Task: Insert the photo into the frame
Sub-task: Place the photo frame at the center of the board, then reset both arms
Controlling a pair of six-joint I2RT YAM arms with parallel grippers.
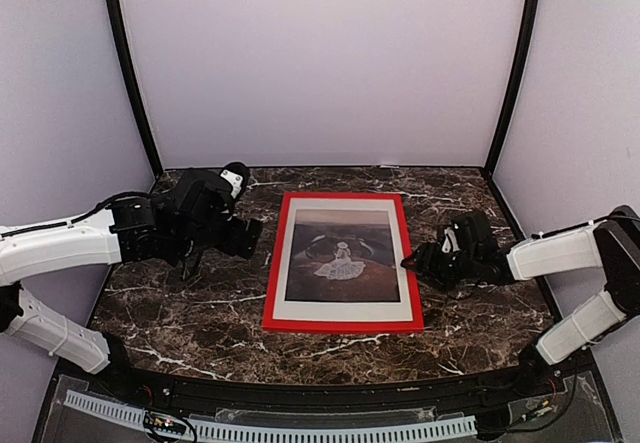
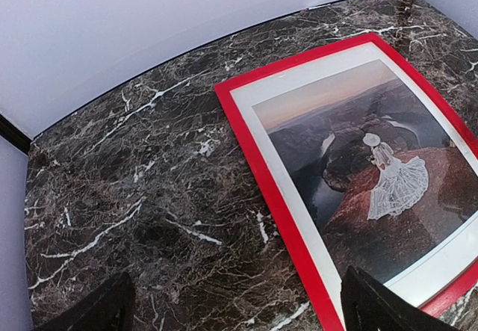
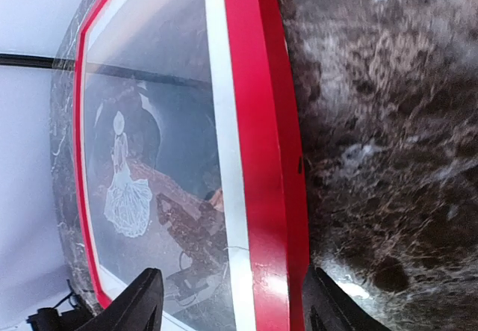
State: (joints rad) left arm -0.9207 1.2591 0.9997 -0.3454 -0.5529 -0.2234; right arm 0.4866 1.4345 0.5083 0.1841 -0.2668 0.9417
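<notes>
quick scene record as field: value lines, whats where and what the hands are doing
frame: red, lying flat on the marble table
photo: inside the frame, face up, white margin showing
left hand: open, beside the frame's left rail
right hand: open, straddling the frame's right rail
task state: photo looks seated in the frame
</notes>
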